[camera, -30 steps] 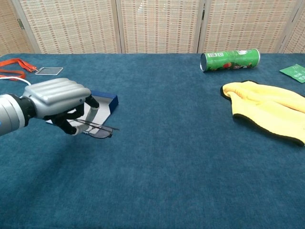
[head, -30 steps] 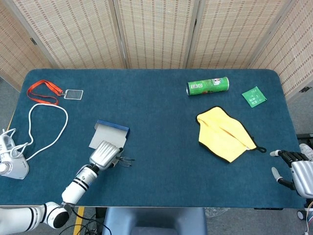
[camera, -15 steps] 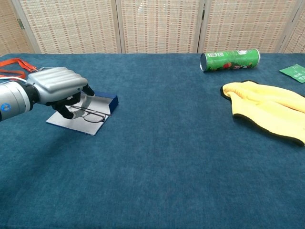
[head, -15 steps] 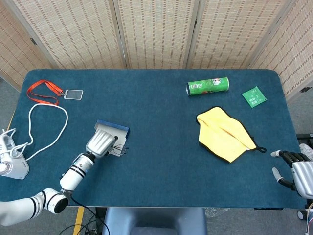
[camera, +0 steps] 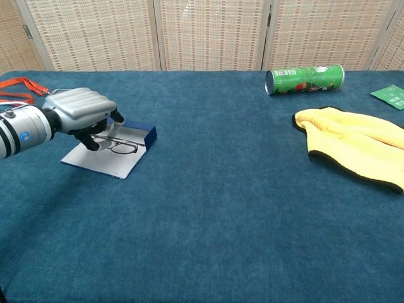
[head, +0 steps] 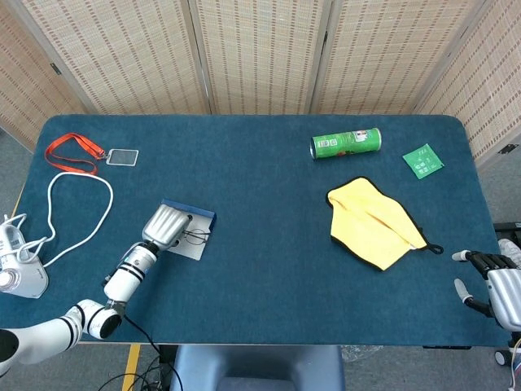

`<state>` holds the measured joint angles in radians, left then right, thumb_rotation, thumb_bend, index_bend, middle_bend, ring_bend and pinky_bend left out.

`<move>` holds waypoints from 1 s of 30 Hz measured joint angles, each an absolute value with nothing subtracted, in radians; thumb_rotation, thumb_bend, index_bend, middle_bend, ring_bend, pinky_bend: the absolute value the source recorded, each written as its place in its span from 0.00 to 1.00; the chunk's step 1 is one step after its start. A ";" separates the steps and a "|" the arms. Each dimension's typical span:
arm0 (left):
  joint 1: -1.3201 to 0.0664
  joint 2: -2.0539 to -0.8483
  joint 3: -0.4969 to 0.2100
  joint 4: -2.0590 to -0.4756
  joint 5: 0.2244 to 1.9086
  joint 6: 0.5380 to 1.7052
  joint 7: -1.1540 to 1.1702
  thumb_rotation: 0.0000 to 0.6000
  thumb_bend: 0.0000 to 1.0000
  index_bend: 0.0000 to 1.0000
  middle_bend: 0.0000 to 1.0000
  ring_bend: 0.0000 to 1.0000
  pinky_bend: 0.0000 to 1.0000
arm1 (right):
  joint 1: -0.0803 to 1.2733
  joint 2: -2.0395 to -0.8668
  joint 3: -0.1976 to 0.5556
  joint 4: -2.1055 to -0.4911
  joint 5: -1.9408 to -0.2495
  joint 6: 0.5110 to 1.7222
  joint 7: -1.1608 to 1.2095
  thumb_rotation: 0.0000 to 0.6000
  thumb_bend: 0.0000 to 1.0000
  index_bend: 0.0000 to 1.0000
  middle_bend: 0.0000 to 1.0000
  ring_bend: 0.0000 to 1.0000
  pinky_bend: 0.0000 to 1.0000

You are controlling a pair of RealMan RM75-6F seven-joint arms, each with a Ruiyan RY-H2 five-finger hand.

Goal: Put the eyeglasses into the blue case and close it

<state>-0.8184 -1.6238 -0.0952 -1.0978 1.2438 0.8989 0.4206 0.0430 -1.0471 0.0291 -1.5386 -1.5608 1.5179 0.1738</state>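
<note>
Carried up-left since a second ago, the eyeglasses (camera: 120,146) now hang over the open blue case (camera: 107,154), pinched in the left hand (camera: 82,113); light, fragile wire frame, best held by its temple.

Left hand (camera: 81,110) curled, knuckles up; right hand (head: 492,285) idle, fingers apart.
</note>
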 measured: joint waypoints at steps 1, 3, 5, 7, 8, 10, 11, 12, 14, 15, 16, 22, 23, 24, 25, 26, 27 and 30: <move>-0.818 -1.629 -0.097 -1.086 1.242 0.897 0.418 1.00 0.49 0.60 0.97 0.96 1.00 | 0.043 -1.047 0.029 -1.538 -1.561 1.517 0.174 1.00 0.39 0.32 0.39 0.40 0.31; -0.818 -1.637 -0.100 -1.071 1.240 0.895 0.415 1.00 0.49 0.54 0.97 0.96 1.00 | 0.044 -1.048 0.029 -1.538 -1.561 1.515 0.174 1.00 0.39 0.32 0.39 0.40 0.31; -0.818 -1.645 -0.102 -1.056 1.237 0.895 0.421 1.00 0.48 0.47 0.97 0.96 1.00 | 0.044 -1.048 0.029 -1.537 -1.561 1.515 0.176 1.00 0.39 0.32 0.39 0.40 0.31; -0.815 -1.651 -0.104 -1.047 1.235 0.900 0.433 1.00 0.48 0.42 0.97 0.96 1.00 | 0.045 -1.047 0.029 -1.536 -1.562 1.514 0.177 1.00 0.39 0.32 0.39 0.40 0.31; -0.814 -1.654 -0.105 -1.043 1.234 0.904 0.438 1.00 0.48 0.39 0.97 0.96 1.00 | 0.045 -1.047 0.029 -1.536 -1.562 1.514 0.177 1.00 0.39 0.32 0.39 0.40 0.31; -0.810 -1.660 -0.109 -1.037 1.227 0.912 0.448 1.00 0.46 0.33 0.97 0.96 1.00 | 0.046 -1.047 0.029 -1.535 -1.562 1.513 0.177 1.00 0.39 0.32 0.39 0.40 0.31; -0.808 -1.662 -0.111 -1.036 1.224 0.912 0.453 1.00 0.44 0.29 0.97 0.96 1.00 | 0.046 -1.048 0.029 -1.535 -1.562 1.513 0.178 1.00 0.39 0.32 0.39 0.40 0.31; -0.807 -1.663 -0.112 -1.035 1.221 0.913 0.457 1.00 0.42 0.24 0.96 0.96 1.00 | 0.046 -1.048 0.029 -1.535 -1.562 1.512 0.179 1.00 0.39 0.32 0.39 0.40 0.31; -0.804 -1.667 -0.116 -1.033 1.217 0.919 0.464 1.00 0.39 0.19 0.96 0.95 1.00 | 0.046 -1.048 0.029 -1.533 -1.562 1.512 0.181 1.00 0.39 0.32 0.39 0.40 0.31; -0.803 -1.668 -0.118 -1.032 1.213 0.920 0.468 1.00 0.38 0.15 0.96 0.95 1.00 | 0.045 -1.048 0.029 -1.533 -1.561 1.512 0.182 1.00 0.39 0.32 0.39 0.40 0.31; -0.801 -1.668 -0.120 -1.033 1.207 0.919 0.475 1.00 0.37 0.11 0.96 0.95 1.00 | 0.045 -1.048 0.029 -1.532 -1.561 1.512 0.183 1.00 0.39 0.32 0.39 0.40 0.31; -0.798 -1.667 -0.133 -1.054 1.161 0.920 0.558 1.00 0.29 0.00 0.94 0.95 1.00 | 0.045 -1.050 0.030 -1.528 -1.561 1.512 0.188 1.00 0.39 0.32 0.39 0.40 0.31; -0.798 -1.667 -0.136 -1.058 1.150 0.919 0.572 1.00 0.29 0.00 0.94 0.95 1.00 | 0.045 -1.050 0.030 -1.528 -1.562 1.513 0.188 1.00 0.39 0.32 0.39 0.40 0.31; -0.798 -1.667 -0.139 -1.063 1.138 0.918 0.586 1.00 0.28 0.00 0.94 0.95 1.00 | 0.045 -1.050 0.029 -1.527 -1.562 1.513 0.189 1.00 0.39 0.32 0.39 0.40 0.31; -0.798 -1.666 -0.144 -1.070 1.122 0.918 0.604 1.00 0.28 0.00 0.94 0.95 1.00 | 0.044 -1.050 0.029 -1.526 -1.562 1.513 0.190 1.00 0.39 0.32 0.39 0.40 0.31; -0.798 -1.666 -0.147 -1.077 1.112 0.918 0.617 1.00 0.28 0.00 0.94 0.95 1.00 | 0.044 -1.050 0.029 -1.526 -1.562 1.514 0.190 1.00 0.39 0.32 0.39 0.40 0.31; -0.798 -1.665 -0.149 -1.083 1.104 0.918 0.628 1.00 0.28 0.00 0.94 0.95 1.00 | 0.043 -1.050 0.030 -1.526 -1.561 1.515 0.191 1.00 0.39 0.32 0.39 0.40 0.31; -0.796 -1.660 -0.154 -1.101 1.086 0.927 0.656 1.00 0.28 0.00 0.94 0.95 1.00 | 0.043 -1.049 0.030 -1.524 -1.562 1.516 0.193 1.00 0.39 0.32 0.39 0.41 0.31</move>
